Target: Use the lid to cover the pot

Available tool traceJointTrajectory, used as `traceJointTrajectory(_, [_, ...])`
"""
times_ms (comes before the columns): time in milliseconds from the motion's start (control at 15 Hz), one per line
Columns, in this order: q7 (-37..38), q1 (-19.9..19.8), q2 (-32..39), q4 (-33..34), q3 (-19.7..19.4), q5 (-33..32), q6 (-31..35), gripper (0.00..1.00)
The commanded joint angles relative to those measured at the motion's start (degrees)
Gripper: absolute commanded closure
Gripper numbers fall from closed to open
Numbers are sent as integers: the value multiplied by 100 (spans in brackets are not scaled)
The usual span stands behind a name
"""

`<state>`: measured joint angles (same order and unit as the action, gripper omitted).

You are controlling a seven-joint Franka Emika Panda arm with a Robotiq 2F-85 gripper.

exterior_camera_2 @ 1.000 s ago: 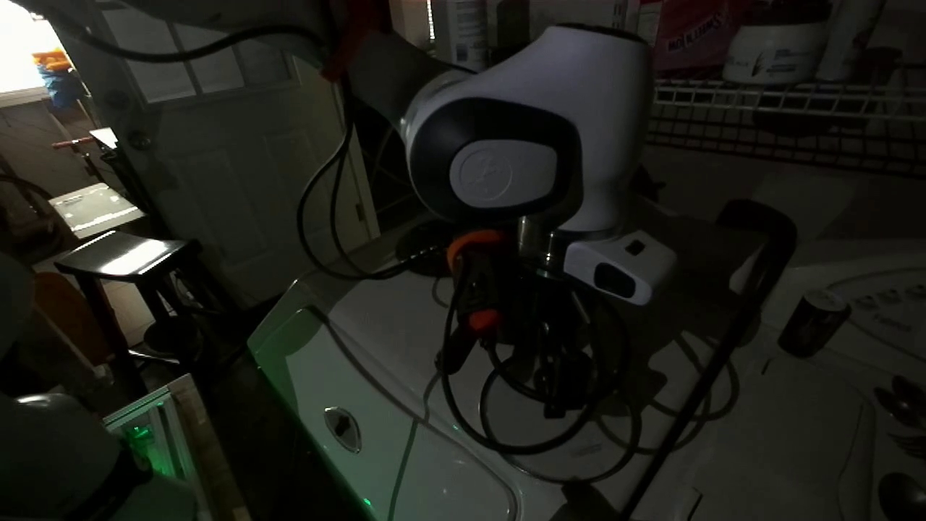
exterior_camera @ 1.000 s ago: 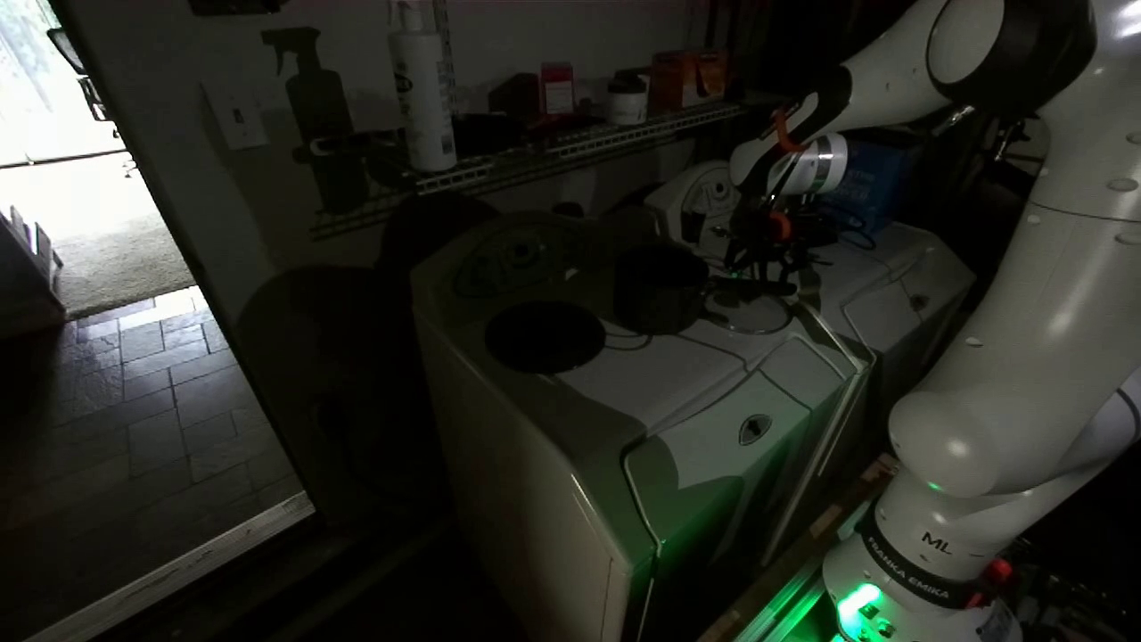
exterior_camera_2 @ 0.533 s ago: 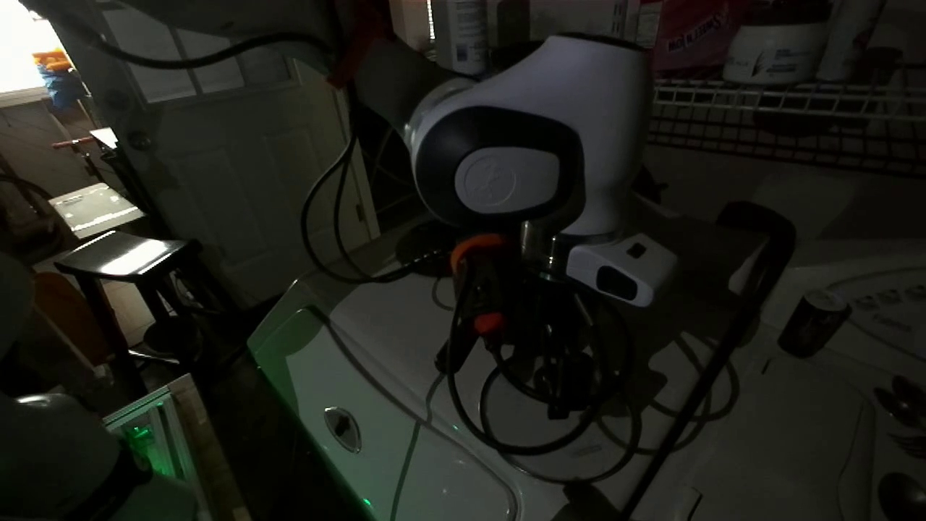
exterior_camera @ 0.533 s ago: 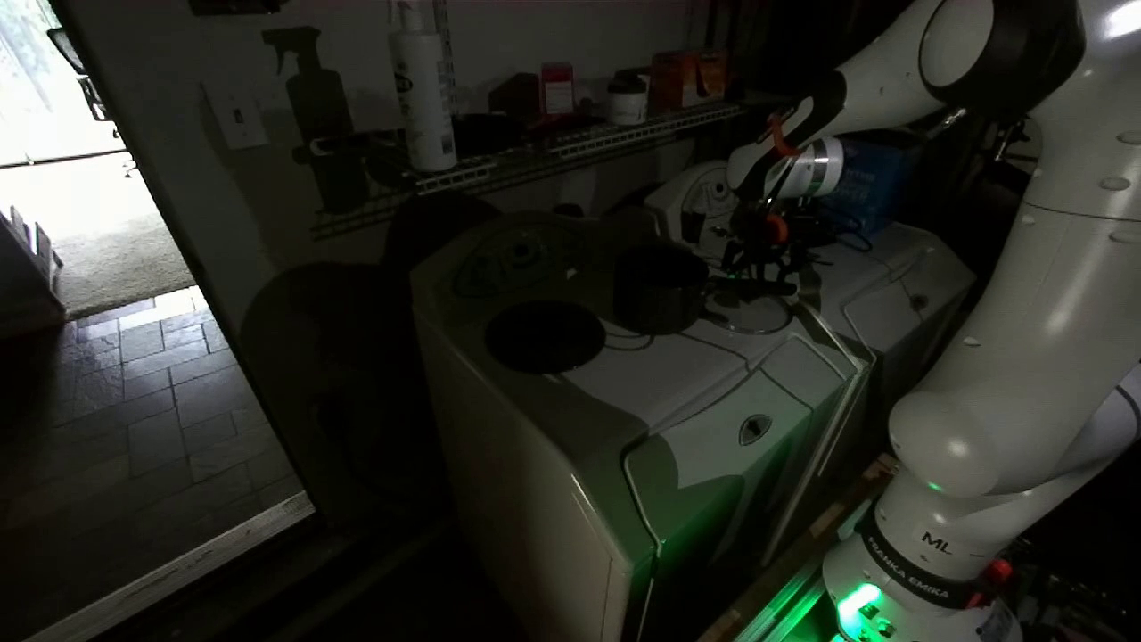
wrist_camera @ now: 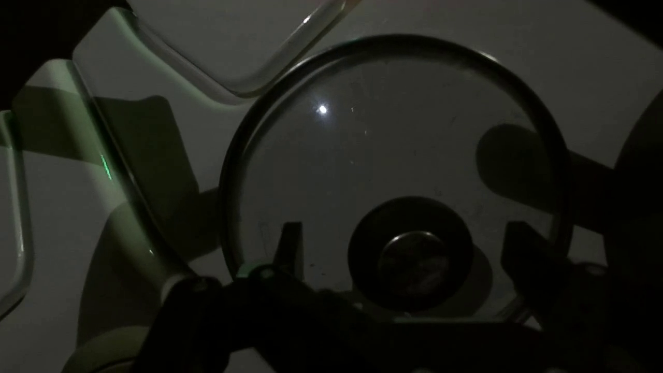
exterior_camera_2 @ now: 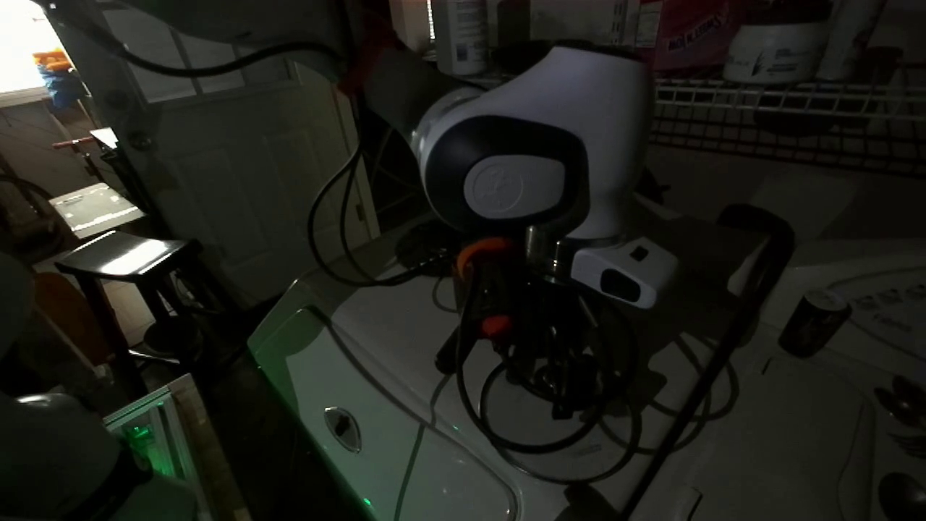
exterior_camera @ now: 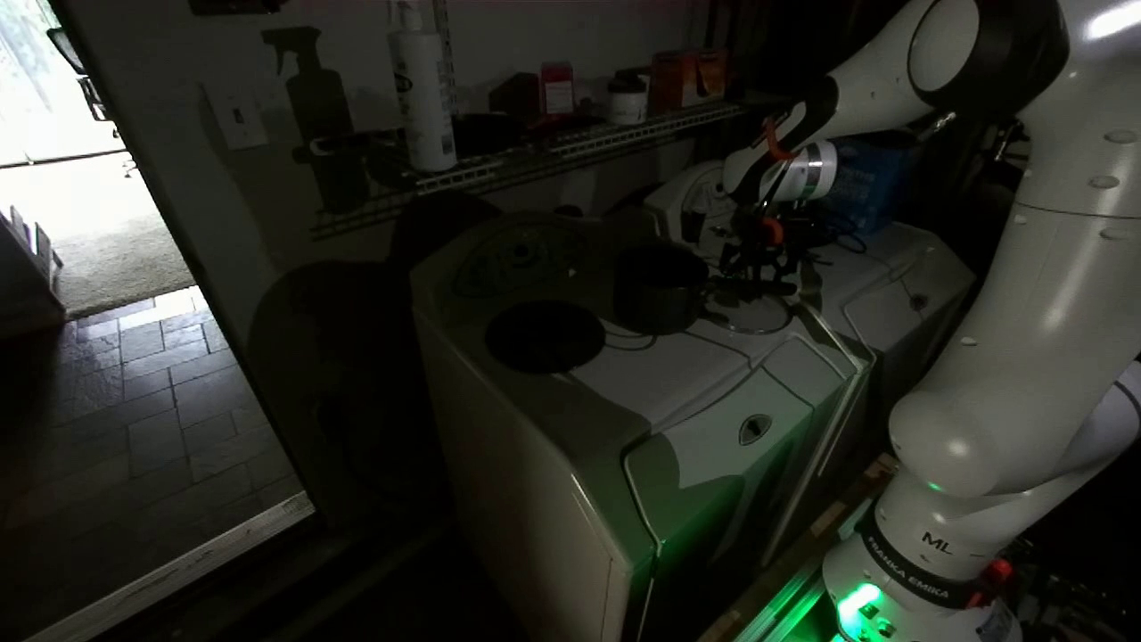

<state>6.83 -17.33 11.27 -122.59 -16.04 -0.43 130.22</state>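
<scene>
On a wire shelf stand a white bottle and an orange box; light falls on a dark stool.

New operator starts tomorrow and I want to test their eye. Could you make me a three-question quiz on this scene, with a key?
1. True or false: the glass lid lies beside the pot, not on it.
2. In the wrist view, do the fingers stand open or shut, and what shows between them?
3. Put in order, from picture left to picture right in an exterior view: glass lid, flat dark dish, pot.

Key:
1. True.
2. Open, with the lid's dark knob showing between them.
3. Flat dark dish, pot, glass lid.
</scene>
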Motion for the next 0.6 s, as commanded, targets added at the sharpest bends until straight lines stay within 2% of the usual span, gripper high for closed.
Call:
traceJointTrajectory(0, [-97,19,202,177,35,168,57,32])
traceJointTrajectory(267, [-104,27,268,223,51,166,68,62])
traceJointTrajectory(333, [-103,30,272,236,52,161,66,66])
traceJointTrajectory(533, [-105,35,282,269,53,141,55,66])
